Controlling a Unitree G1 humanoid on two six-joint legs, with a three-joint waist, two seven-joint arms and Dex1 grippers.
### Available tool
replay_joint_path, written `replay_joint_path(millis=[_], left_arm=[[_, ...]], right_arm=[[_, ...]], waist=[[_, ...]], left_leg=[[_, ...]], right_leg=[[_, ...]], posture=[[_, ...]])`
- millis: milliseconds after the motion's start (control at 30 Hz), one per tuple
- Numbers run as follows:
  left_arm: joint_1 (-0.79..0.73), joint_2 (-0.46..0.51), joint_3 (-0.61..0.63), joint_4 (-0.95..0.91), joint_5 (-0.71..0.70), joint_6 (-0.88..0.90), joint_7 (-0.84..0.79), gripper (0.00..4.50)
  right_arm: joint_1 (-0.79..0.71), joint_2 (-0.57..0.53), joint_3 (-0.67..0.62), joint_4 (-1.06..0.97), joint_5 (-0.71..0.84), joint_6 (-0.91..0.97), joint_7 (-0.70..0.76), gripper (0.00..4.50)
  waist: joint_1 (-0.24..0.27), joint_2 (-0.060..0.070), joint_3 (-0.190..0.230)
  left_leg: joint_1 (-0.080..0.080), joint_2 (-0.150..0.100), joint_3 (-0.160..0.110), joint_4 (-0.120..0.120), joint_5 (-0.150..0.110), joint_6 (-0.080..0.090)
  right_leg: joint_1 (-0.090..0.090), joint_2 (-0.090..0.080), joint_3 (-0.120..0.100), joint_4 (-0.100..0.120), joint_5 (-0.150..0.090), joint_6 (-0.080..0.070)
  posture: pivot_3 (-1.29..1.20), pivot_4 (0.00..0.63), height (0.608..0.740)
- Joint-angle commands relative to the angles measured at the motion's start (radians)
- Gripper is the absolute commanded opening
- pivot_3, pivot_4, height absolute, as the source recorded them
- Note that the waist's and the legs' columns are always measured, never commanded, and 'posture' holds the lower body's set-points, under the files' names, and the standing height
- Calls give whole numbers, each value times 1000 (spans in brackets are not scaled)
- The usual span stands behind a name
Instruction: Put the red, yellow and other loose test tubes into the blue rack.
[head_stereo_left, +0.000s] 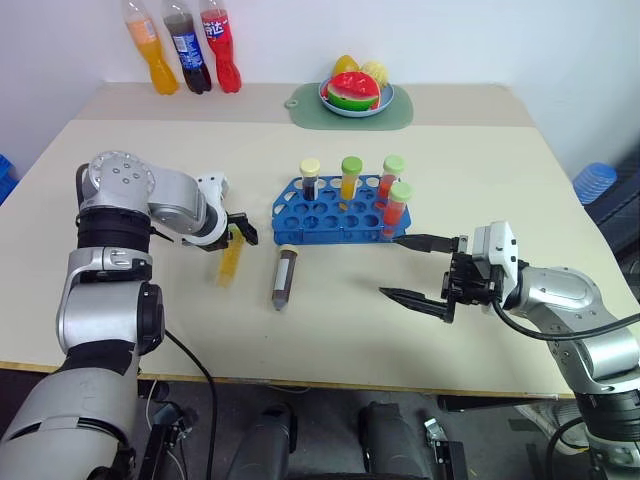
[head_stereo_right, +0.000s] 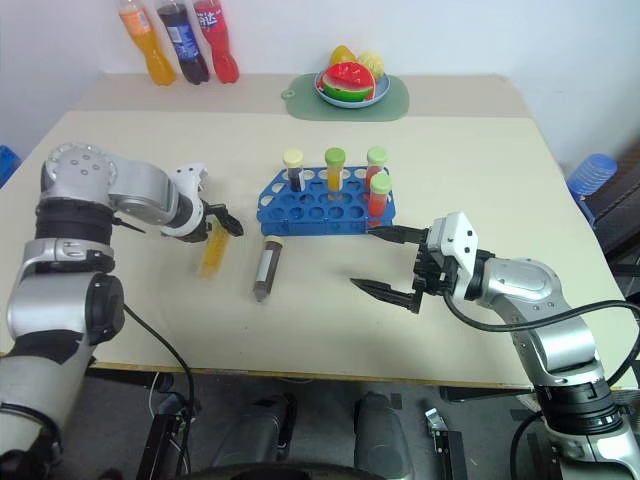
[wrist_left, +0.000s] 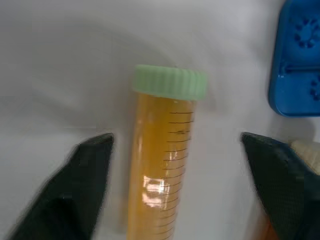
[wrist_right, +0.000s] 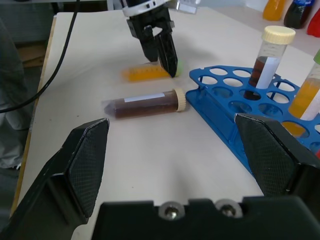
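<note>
Both arms are built of rounded silver-grey shells joined by black bands. The left arm (head_stereo_left: 125, 215) carries a round silver cap with a ring of small holes, and a black cable hangs from its lower part. Behind each pair of fingers sits a white block. The fingers (wrist_right: 87, 165) are black, wedge-shaped and narrow to points, with finely textured inner faces. Below them, on the black base (wrist_right: 195, 220), sit two silver screws. A black cable loops along the right arm (head_stereo_left: 560, 300).
</note>
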Motion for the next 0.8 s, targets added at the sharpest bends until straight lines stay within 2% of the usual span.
replay_joint_path(millis=[33,100,133,200,267,367,433,533,600,667,733,800], left_arm=[[4,5,6,-1,3,8,-10,2206],[8,5,7,-1,-5,8,-10,1158],[12,8,7,-3,-13,8,-10,807],[31,26,10,-18,-56,8,-17,764],[67,62,-8,-75,-163,8,-57,764],[184,146,-34,-330,-307,8,-178,764],[261,174,13,-489,-351,6,-247,764],[421,154,92,-883,-216,-262,-515,764],[492,135,77,-1012,-121,-421,-691,764],[553,93,49,-1078,-7,-610,-883,764],[582,89,-11,-1091,122,-727,-984,764],[577,46,-105,-1027,294,-907,-1078,764]], right_arm=[[5,4,-16,-35,-2,-12,-13,4500],[7,0,-14,-29,-12,-17,-16,4500],[7,-1,-14,-26,-15,-18,-16,4500],[4,-4,-14,-13,-26,-19,-17,4500],[-1,-6,-14,-2,-35,-23,-13,4500],[-10,-6,-20,10,-45,-32,-12,4500],[-13,-9,-24,17,-46,-36,-8,4500],[-10,-9,-30,25,-51,-42,-10,4500],[-12,-4,-35,28,-54,-45,-17,4500],[-14,0,-39,28,-61,-50,-26,4500],[-13,0,-42,29,-67,-54,-35,4500],[1,-4,-58,18,-66,-53,-50,4500]], waist=[[-1,0,0],[0,0,0],[0,0,0],[-1,0,0],[-4,0,0],[-5,0,0],[-3,0,0],[4,0,0],[12,0,-1],[25,2,-1],[27,1,-1],[29,1,-1]], left_leg=[[0,0,0,0,0,0],[0,0,0,0,0,0],[0,0,0,0,0,0],[0,0,0,0,0,0],[0,0,0,0,0,0],[0,1,-1,0,0,0],[0,3,-1,0,0,0],[0,3,0,1,0,0],[0,3,2,1,0,0],[0,3,6,0,0,0],[0,3,8,0,0,0],[1,2,9,0,-1,1]], right_leg=[[0,0,0,0,0,0],[0,0,0,0,0,0],[0,0,0,0,0,0],[0,0,0,0,0,0],[0,0,0,1,0,0],[-2,0,1,2,0,0],[-3,0,4,2,0,0],[-2,-1,5,2,0,0],[-1,-1,5,0,0,0],[-1,-1,5,-1,0,0],[-1,-1,5,-1,0,-1],[0,-1,5,-1,0,-1]], posture=[[0,150,740],[0,150,740],[0,150,740],[0,150,740],[0,150,740],[0,150,740],[0,150,740],[0,150,740],[0,150,740],[0,150,740],[0,150,740],[0,150,740]])
